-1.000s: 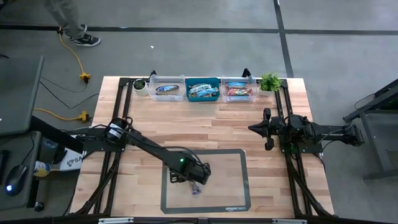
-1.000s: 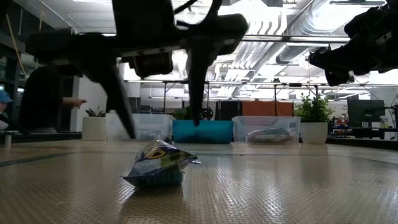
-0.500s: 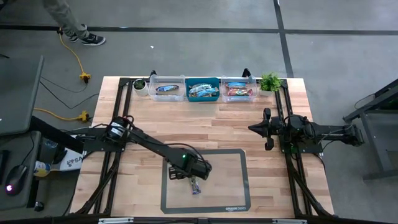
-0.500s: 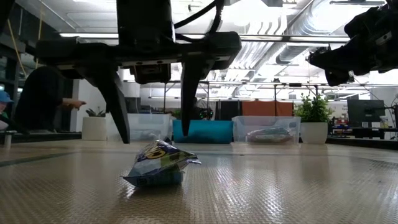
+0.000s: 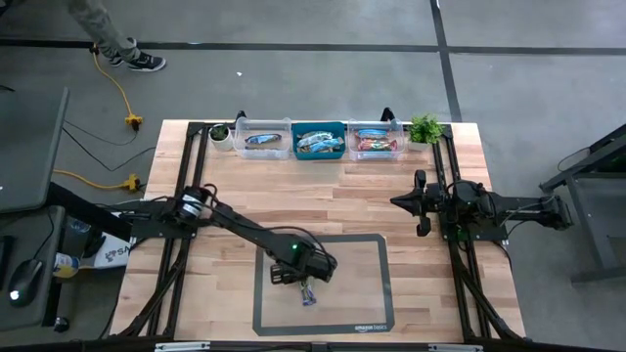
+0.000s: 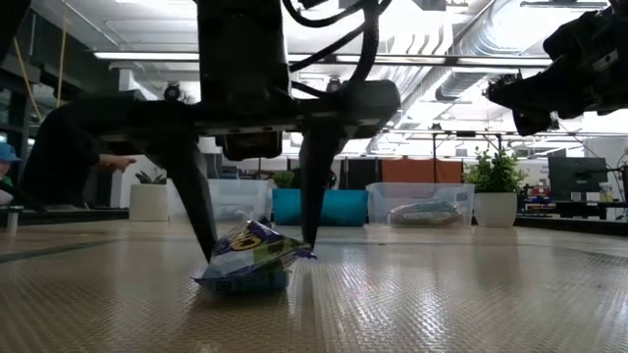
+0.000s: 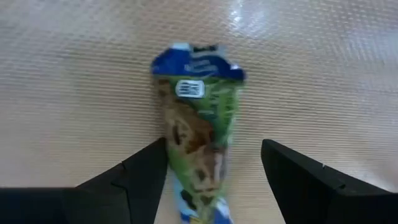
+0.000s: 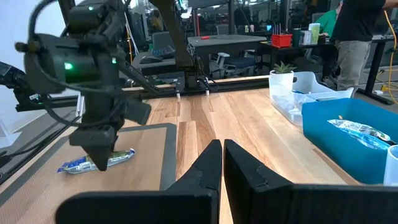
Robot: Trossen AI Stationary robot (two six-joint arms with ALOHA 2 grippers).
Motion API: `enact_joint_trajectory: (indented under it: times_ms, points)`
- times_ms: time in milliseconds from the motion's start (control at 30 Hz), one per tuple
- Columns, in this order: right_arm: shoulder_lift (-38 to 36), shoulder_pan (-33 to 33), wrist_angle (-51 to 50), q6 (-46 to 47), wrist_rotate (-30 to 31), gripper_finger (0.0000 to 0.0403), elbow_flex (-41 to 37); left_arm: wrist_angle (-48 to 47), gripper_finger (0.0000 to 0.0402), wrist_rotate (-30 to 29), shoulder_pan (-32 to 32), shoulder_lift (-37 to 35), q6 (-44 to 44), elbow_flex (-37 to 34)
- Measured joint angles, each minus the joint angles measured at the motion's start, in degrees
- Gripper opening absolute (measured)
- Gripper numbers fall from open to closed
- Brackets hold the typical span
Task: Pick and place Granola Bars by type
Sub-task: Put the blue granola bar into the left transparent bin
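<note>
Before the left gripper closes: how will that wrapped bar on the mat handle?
The granola bar looks light, in a shiny crinkled wrapper, so it may slip. The wrapper ends puff up in the low view, so they will likely crush before the bar resists. It lies flat, unlikely to roll. The open left gripper straddles it.

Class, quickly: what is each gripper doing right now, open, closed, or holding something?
Left gripper: open, fingers straddling the granola bar on the mat, not gripping it.
Right gripper: closed, empty, waiting at the table's right side.

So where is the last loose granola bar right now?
The granola bar lies on the grey-bordered mat at the table's front centre, between the open left gripper's fingers.
</note>
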Motion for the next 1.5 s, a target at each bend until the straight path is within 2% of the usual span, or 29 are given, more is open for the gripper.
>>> enact_joint_trajectory:
  times_ms: [433,833,1067,1233,1500]
  points:
    - [0.8,0.0,0.0,0.0,0.0,0.0,0.0,0.0,0.0243,2.1,0.3,0.6,0.7,0.1]
    - [1.2,0.0,0.0,0.0,0.0,0.0,0.0,-0.7,0.0123,3.5,0.3,0.7,1.2,-0.1]
    - [1.2,0.0,0.0,0.0,0.0,0.0,0.0,-0.4,0.0086,3.5,0.3,0.6,1.3,0.0]
    - [1.2,0.0,0.0,0.0,0.0,0.0,0.0,-2.7,0.0078,3.0,0.3,0.7,3.6,3.8]
    - [1.2,0.0,0.0,0.0,0.0,0.0,0.0,-10.2,0.0077,-2.0,0.3,0.7,7.1,12.0]
